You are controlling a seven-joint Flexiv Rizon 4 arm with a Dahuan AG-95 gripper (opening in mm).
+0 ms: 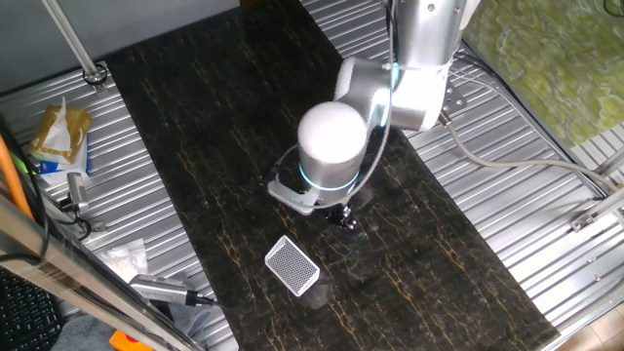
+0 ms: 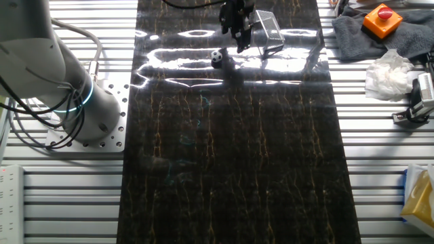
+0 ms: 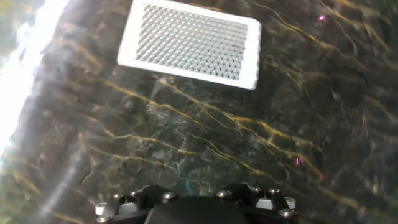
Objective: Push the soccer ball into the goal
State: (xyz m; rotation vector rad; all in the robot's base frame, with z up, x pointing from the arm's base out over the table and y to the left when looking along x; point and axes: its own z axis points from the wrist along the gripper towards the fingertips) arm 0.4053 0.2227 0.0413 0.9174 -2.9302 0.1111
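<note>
Hand view: goal (image 3: 189, 43) fills the upper part of the picture, a white frame around grey mesh, lying on the dark marbled tabletop (image 3: 217, 143); the black bolted fingers of the hand show at 6 o'clock, spread apart.
Other fixed view, ball: soccer ball (image 2: 216, 58) sits on the tabletop (image 2: 230, 156) amid bright glare, at about 7 o'clock from the hand (image 2: 237, 30) and just beside it; I cannot tell whether they touch.
Other fixed view, goal: goal (image 2: 268, 31) stands at 3 o'clock of the hand, on the far side from the ball.
One fixed view: hand (image 1: 348, 220) hangs low over the tabletop (image 1: 195, 146), below the arm's round white joint (image 1: 332, 138); goal (image 1: 292, 264) lies at 7 o'clock of it, near but apart. The ball cannot be made out here.
Hand state: the fingers are spread apart; nothing seen held.
Surroundings: orange button box (image 2: 383, 19) on a grey cloth (image 2: 352, 34), crumpled white paper (image 2: 386, 73).
</note>
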